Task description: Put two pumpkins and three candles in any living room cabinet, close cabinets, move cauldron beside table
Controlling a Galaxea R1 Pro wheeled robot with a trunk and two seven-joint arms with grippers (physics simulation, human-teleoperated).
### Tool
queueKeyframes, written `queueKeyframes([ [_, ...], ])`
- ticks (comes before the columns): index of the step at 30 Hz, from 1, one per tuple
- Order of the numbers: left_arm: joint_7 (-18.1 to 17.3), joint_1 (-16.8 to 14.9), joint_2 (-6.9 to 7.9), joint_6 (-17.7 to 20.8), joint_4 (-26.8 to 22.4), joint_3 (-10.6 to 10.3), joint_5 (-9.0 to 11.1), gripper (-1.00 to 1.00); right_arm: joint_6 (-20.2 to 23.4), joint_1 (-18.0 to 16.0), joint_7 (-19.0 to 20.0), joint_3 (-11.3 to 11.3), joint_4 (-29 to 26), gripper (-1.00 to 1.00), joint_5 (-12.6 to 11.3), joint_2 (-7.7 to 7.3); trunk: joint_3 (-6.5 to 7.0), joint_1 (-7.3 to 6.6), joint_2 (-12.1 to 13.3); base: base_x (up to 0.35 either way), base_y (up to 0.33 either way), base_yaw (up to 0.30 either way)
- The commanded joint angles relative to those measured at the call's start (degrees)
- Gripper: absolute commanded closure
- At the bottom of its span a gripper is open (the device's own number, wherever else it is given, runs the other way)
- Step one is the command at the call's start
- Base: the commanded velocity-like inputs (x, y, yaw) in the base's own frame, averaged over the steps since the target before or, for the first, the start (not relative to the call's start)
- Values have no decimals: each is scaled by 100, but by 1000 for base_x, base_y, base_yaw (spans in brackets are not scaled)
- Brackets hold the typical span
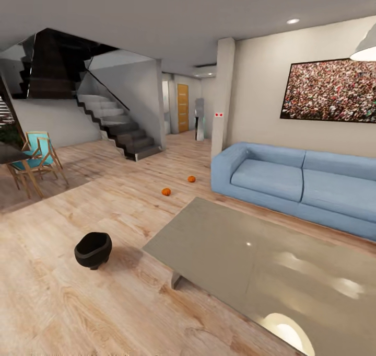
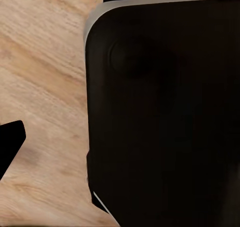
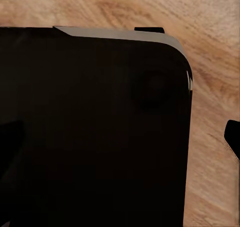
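Hand states unclear, cauldron (image 1: 93, 249) upright near table (image 1: 219, 241), 2 pumpkins (image 1: 166, 192) beyond.

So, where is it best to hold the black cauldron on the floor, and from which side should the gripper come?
Probably by the rim, from above. The cauldron stands upright on the wooden floor, apart from the table, its wide mouth facing up. Its round belly looks too broad and curved for fingers, so one finger inside the rim and one outside seems safest.

Bright, even room light; ceiling lamps glare on the glossy table (image 1: 219, 251).
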Motion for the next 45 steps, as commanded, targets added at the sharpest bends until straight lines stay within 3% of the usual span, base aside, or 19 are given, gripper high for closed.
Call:
queueKeyframes([
  [1,-1,3,5,-8,-9,2,-1,-100,-20,-3,-1,-2,5,-100,2,0,-5,0,-2,0,0,292],
  [45,-1,3,13,-8,-10,3,0,-100,-28,-3,1,-2,16,-100,2,-15,-44,0,-2,0,0,292],
])
